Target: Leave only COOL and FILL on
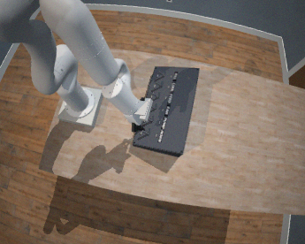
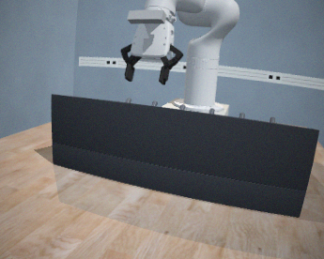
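A dark console (image 1: 168, 110) lies on the table with a row of several small switches along its left side and white labels too small to read. In the exterior view I see only its plain back face (image 2: 181, 157), with switch tips (image 2: 154, 103) showing above its top edge. My gripper (image 2: 147, 73) is open and empty, hovering above the console's switch row toward the near end; in the top view the gripper (image 1: 140, 126) sits over the console's left edge. Which switches are on cannot be told.
The arm's white base (image 1: 81, 110) stands on the table left of the console. The table top ends at the right and front edges, with wooden floor around it.
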